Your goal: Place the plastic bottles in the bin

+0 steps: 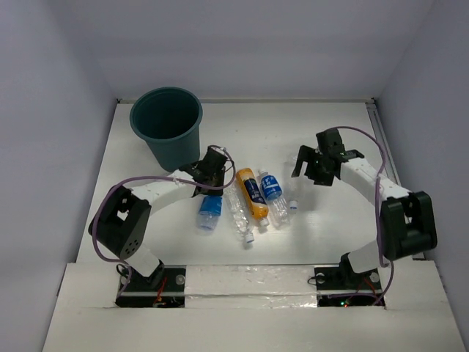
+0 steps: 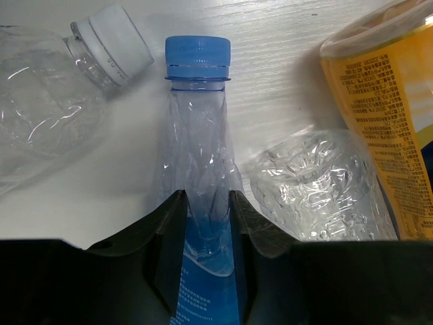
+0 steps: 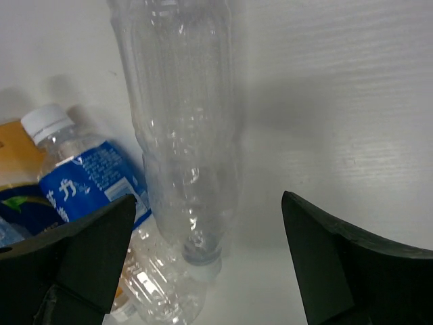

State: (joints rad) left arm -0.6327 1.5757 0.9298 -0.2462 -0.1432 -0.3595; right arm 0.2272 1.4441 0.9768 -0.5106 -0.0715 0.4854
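Just illegible print, blue-capped bottle (image 2: 197,169)

The left gripper (image 1: 207,189) touches a blue-labelled bottle (image 1: 209,211) near the bin (image 1: 173,150).

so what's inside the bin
In the bin only its dark teal inner wall shows, no bottle visible. The near rim hides part of the floor, so that part cannot be checked.

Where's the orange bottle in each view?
Top external: orange bottle lies mid-table, in the row of bottles between the arms.
Left wrist: right edge, right of the blue-capped bottle held in the left fingers.
Right wrist: sliver at the left edge.
Landmark: blue-labelled, white-capped bottle beside it, in top and right wrist views.
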